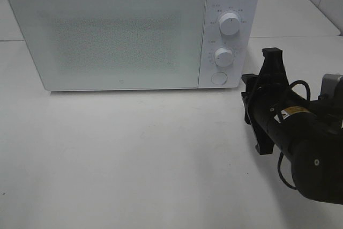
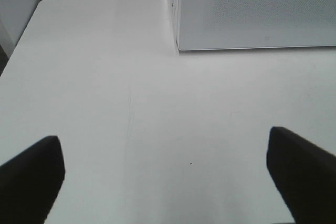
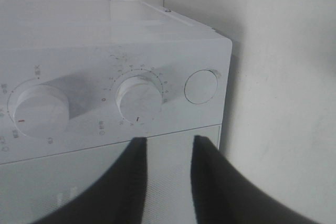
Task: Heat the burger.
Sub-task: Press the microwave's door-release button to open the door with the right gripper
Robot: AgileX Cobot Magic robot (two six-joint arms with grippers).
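Trouble centres on the right gripper (image 3: 167, 142), which hangs just before the microwave (image 1: 134, 30), its claw narrow and empty, the gap slimmer than the numbered knob (image 3: 139, 95) ahead; pushed on like that, the fingers (image 3: 126, 182) would likely butt the knob's face rather than straddle it, or slip onto the round button (image 3: 201, 86) beside it and spring the door (image 1: 80, 52); the left gripper (image 2: 163, 139) hovers wide and empty over the table (image 2: 157, 77); the burger shows in no view; whether it sits behind that frosted door I cannot tell; an empty oven might get heated.
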